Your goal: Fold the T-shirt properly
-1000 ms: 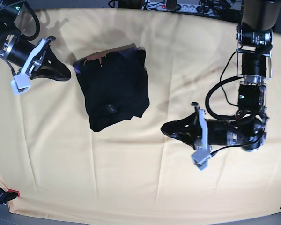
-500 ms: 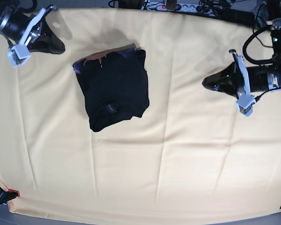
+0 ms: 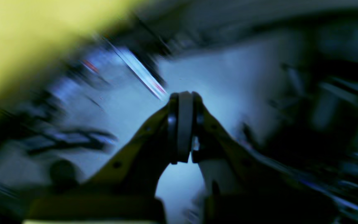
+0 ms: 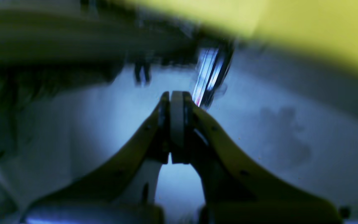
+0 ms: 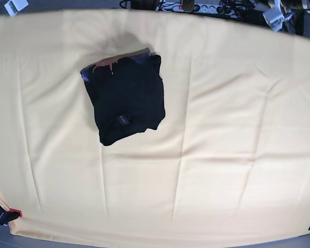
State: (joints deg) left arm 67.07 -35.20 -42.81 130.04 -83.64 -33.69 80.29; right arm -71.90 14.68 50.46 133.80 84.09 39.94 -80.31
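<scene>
The T-shirt (image 5: 125, 100) lies folded in a compact block on the cloth (image 5: 206, 155), well apart from both grippers, with a strip of print along its far edge. The left gripper (image 3: 182, 127) and right gripper (image 4: 176, 124) are each closed on nothing, pads touching, off the cloth's far corners.

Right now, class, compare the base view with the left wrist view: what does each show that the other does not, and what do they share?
Only the base view shows the folded black cotton T-shirt, lying alone with its small label facing up. Only the left wrist view shows the left claw, its jaws closed on nothing, against a blurred background. Both show the pale yellow cloth; in the wrist view it is only a blurred corner.
</scene>
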